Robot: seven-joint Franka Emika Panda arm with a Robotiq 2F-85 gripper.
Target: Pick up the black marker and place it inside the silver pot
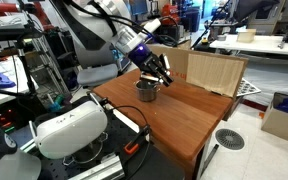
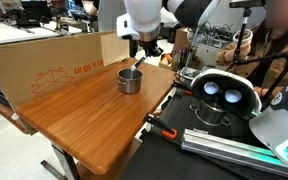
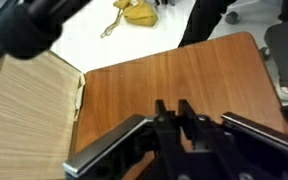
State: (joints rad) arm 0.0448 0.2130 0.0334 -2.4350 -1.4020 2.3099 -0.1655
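Gripper [image 3: 172,105] over silver pot [image 2: 130,81] on wooden table [image 2: 84,120].
Fingers [image 3: 161,112] nearly closed in wrist view; whether they hold anything cannot be told. Pot stands upright.

the gripper [image 3: 172,108] comes in from the bottom edge, dark and blurred, its two fingertips close together over the wooden tabletop [image 3: 164,70]. a pale wooden board [image 3: 29,110] is at the left. beyond the table's far edge, a yellow thing [image 3: 134,12] lies on the light floor [image 3: 84,40].

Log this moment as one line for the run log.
gripper: close over silver pot | jaws: nearly closed, whether on anything unclear | black marker: not clearly seen | silver pot: upright on wooden table
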